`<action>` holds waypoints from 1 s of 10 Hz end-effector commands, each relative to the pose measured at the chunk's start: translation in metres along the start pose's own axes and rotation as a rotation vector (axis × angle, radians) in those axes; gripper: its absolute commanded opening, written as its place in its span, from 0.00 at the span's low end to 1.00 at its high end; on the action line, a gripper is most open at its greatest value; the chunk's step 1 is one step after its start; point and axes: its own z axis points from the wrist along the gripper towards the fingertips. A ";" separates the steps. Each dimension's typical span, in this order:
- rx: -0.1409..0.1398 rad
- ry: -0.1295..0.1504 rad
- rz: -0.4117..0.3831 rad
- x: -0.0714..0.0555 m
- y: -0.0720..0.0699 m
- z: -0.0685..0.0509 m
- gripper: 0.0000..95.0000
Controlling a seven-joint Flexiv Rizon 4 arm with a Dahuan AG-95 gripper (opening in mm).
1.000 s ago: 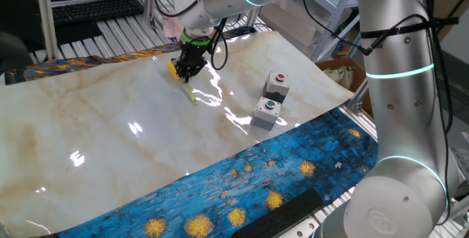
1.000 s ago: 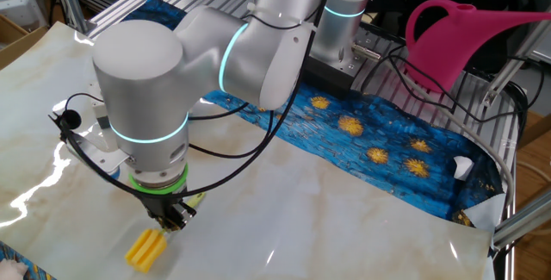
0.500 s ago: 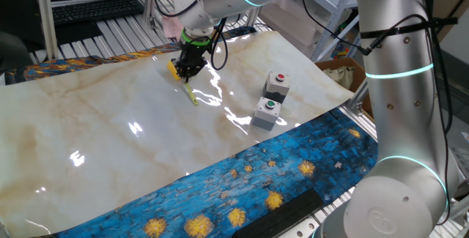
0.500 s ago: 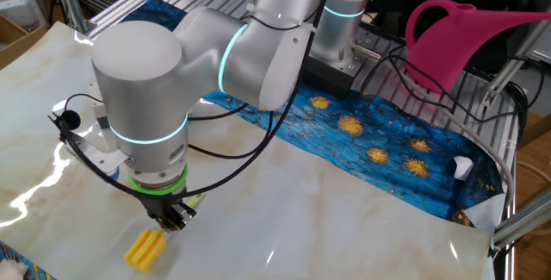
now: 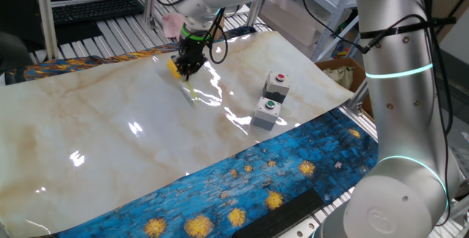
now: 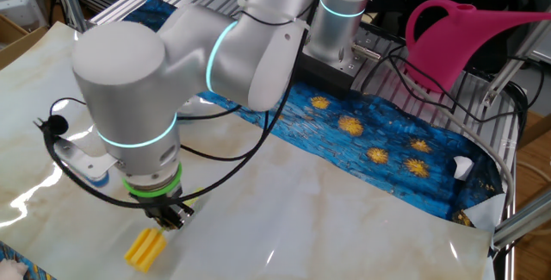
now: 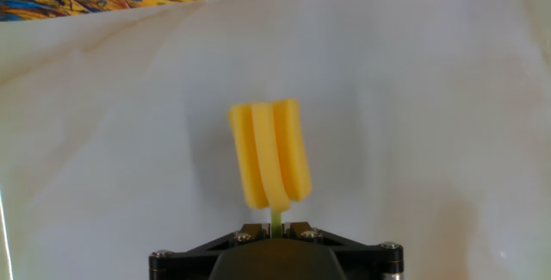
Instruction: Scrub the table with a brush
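Brush (image 7: pixel 269 154) pinched by its handle in the tool (image 7: pixel 274 228).
Lift the brush up off the bench (image 5: pixel 110 128); keep hold of its handle.

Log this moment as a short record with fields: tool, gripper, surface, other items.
tool: small brush with a ribbed yellow head and thin green stick handle
gripper: black two-finger gripper, fingers shut on the brush handle just behind the head
surface: glossy cream marble-patterned table; the other fixed view shows the head low over it, contact unclear
other items: two grey button boxes, red-topped and green-topped; pink watering can
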 end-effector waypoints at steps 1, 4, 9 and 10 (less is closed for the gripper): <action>0.005 -0.009 0.006 0.011 -0.002 -0.007 0.00; 0.014 -0.005 -0.003 0.033 -0.010 -0.014 0.00; 0.023 -0.011 -0.036 0.047 -0.026 -0.014 0.00; 0.023 -0.009 -0.038 0.047 -0.026 -0.014 0.00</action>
